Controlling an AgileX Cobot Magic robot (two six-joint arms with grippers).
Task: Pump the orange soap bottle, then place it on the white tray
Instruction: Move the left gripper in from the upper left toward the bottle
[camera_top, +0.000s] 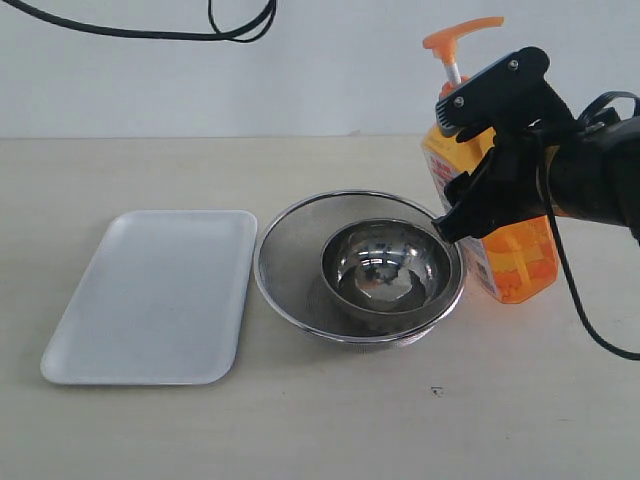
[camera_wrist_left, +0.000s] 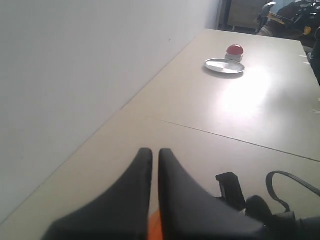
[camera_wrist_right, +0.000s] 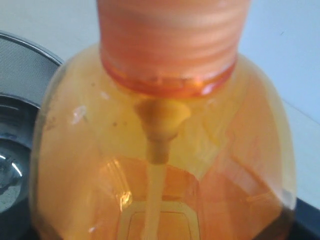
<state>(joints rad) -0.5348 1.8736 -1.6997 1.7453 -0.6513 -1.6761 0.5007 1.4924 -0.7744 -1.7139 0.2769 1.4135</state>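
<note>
right claw (camera_top: 447, 168) — clamped wide on orange soap bottle (camera_top: 520, 265); left claw (camera_wrist_left: 155, 150) — fingers together

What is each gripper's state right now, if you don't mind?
Left gripper: closed, holding nothing.
Right gripper: jaws closed on the bottle.
</note>
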